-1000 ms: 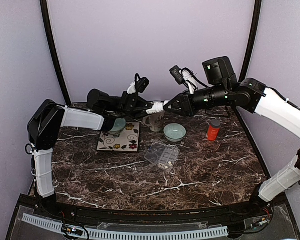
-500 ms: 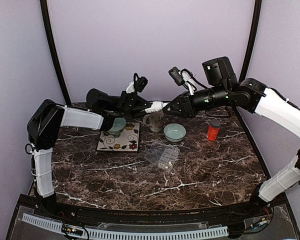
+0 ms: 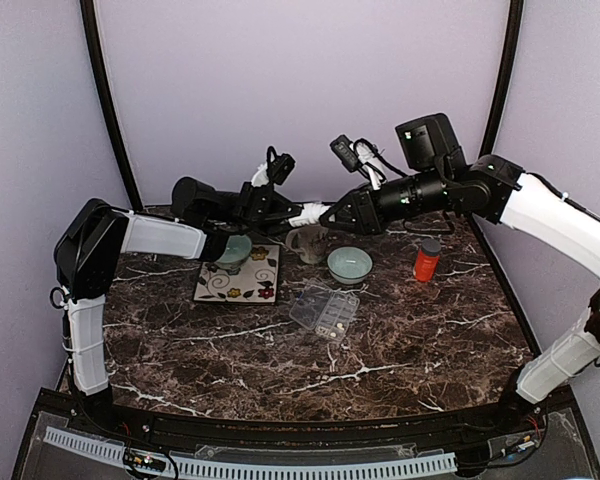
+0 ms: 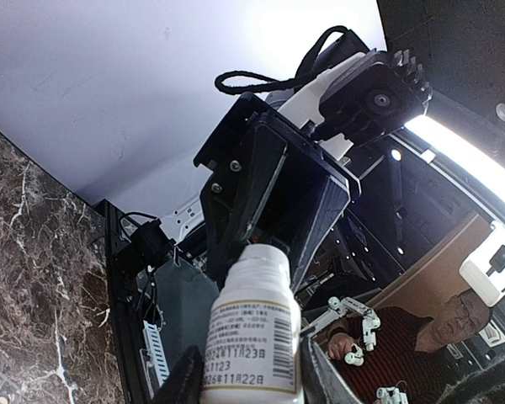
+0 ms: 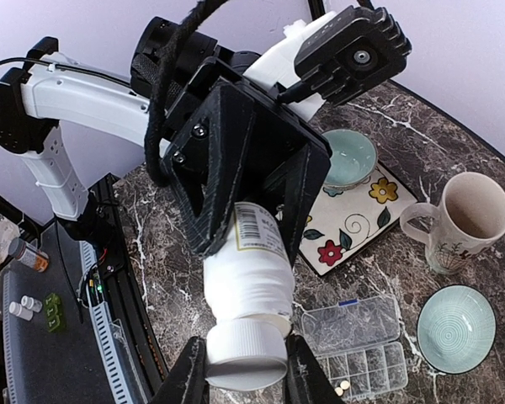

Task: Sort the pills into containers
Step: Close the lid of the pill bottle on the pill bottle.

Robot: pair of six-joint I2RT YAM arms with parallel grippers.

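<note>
White plastic bottle with a printed label (image 5: 248, 269) is held in the air over the back of the dark marble table (image 3: 410, 340), lying roughly level between the two arms.

- Left gripper (image 4: 252, 379): fingers pinched on the labelled body of the bottle.
- Right gripper (image 5: 246, 370): fingers pinched on the bottle's white cap (image 5: 246, 349), facing the left gripper.
- Flat clear plastic pill box (image 5: 353, 345): on the table, lid hinged open, just in front of a pale green bowl (image 3: 349, 264), with both grippers well above it.
- Tiny pale yellow pills (image 5: 343, 385): two visible in an end compartment of the box. The other compartments are too small to read.
- Also on the table: floral tile (image 3: 242, 283) carrying a second green bowl (image 3: 235, 250), beige mug (image 3: 305, 243), and orange grey-capped bottle (image 3: 426, 259) standing upright to the right.
</note>
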